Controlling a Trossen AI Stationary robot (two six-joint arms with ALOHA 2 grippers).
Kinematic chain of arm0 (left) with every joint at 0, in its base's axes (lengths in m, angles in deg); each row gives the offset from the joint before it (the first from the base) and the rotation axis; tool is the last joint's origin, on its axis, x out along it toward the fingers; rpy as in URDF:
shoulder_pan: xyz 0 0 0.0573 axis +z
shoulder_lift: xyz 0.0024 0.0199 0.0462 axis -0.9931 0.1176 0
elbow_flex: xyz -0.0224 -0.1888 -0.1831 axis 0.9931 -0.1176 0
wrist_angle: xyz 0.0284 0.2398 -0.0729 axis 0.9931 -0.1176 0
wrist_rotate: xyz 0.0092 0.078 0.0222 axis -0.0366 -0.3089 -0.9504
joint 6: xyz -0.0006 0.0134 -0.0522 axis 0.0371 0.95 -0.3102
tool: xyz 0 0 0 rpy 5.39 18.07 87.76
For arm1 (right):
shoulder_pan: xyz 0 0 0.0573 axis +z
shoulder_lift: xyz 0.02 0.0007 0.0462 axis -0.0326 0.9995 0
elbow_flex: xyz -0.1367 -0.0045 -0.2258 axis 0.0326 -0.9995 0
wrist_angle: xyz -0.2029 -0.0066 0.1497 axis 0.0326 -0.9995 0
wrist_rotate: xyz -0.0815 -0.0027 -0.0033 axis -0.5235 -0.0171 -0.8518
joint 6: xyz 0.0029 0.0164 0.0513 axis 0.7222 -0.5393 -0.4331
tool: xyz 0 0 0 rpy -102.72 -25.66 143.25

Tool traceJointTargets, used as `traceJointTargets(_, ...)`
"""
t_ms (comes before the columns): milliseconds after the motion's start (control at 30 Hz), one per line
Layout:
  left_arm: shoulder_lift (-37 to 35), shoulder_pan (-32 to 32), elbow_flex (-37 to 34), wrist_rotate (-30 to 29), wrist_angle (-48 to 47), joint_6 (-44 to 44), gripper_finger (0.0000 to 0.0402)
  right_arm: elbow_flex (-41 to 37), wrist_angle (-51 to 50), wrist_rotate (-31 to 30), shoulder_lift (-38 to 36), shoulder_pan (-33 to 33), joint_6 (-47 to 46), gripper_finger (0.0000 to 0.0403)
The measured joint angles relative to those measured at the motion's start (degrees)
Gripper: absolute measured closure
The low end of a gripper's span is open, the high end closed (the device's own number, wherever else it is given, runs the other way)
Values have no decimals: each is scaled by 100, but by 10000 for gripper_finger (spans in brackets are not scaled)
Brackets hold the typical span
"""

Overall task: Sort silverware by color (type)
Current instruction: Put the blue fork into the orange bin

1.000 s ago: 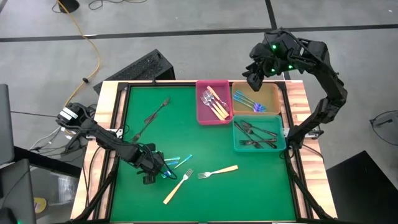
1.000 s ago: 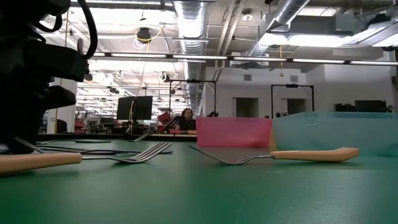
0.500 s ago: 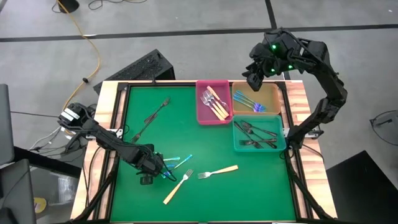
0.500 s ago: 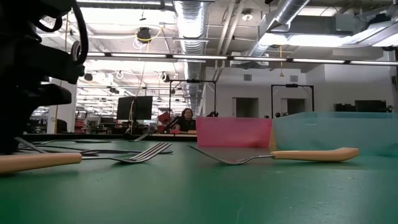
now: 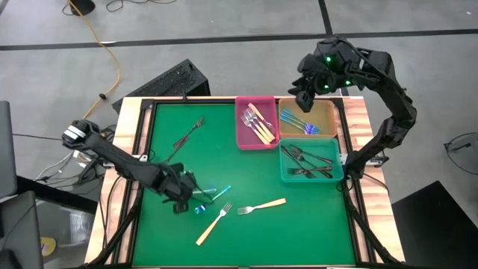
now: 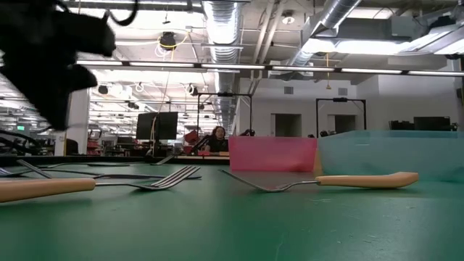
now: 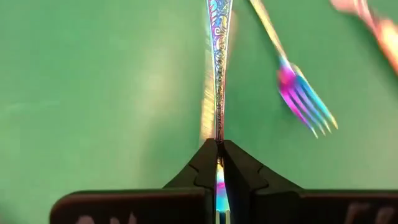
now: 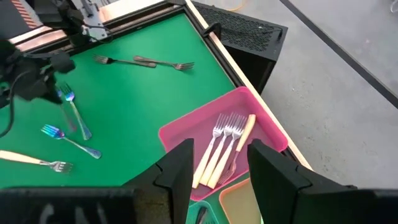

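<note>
**Inspector:** Where does the left gripper (image 5: 187,199) stand, and why?

**Assistant:** Lower left of the green mat (image 5: 224,164) in the high view. Its jaws are clamped on the slim handle of an iridescent blue fork (image 7: 217,74); the wrist view shows the handle pinched edge-on between the pads, its end pointing away. I judge this grip leaves the fork free to be laid in a bin. A second blue fork (image 7: 298,93) lies just beside it.

**Inspector:** The right gripper (image 8: 217,163)?

**Assistant:** Waiting above the bins at upper right, jaws apart, holding nothing.

**Inspector:** The bins?

**Assistant:** Three shallow plastic trays, one kind each. The pink tray (image 5: 245,127) holds silver forks with tan handles, the tan tray (image 5: 328,112) blue ones, the teal tray (image 5: 336,173) black ones.

**Inspector:** What is unsorted?

**Assistant:** Two tan-handled forks (image 5: 263,205) at lower centre, smooth matt handles on bright metal. Two dark forks (image 5: 183,140) lie at upper left. The blue ones carry an embossed, mirror-bright pattern.
</note>
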Motion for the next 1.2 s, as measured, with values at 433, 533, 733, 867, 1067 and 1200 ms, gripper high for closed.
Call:
traceJointTargets(433, -1474, 822, 7, -2480, 562, -883, 401, 0, 696, -6, 0, 524, -119, 233)
traceJointTargets(533, -1562, 1005, 9, -3083, 925, -1006, 401, 4, 926, -128, 95, 647, -372, 233)
traceJointTargets(733, -1510, 1385, 9, -3734, 2012, -573, 401, 0, 1016, -500, 472, 801, -705, 233)
traceJointTargets(867, -1443, 1599, 16, -3781, 2605, -140, 401, 0, 1218, -717, 890, 874, -986, 233)
traceJointTargets(1067, -1412, 1710, 17, -2772, 4149, 1411, 401, -7, 1764, -339, 1429, 1100, -457, 233)
traceJointTargets(1200, -1503, 1782, 17, -2640, 4491, 1633, 401, -4, 2166, -248, 1582, 1247, -256, 233)
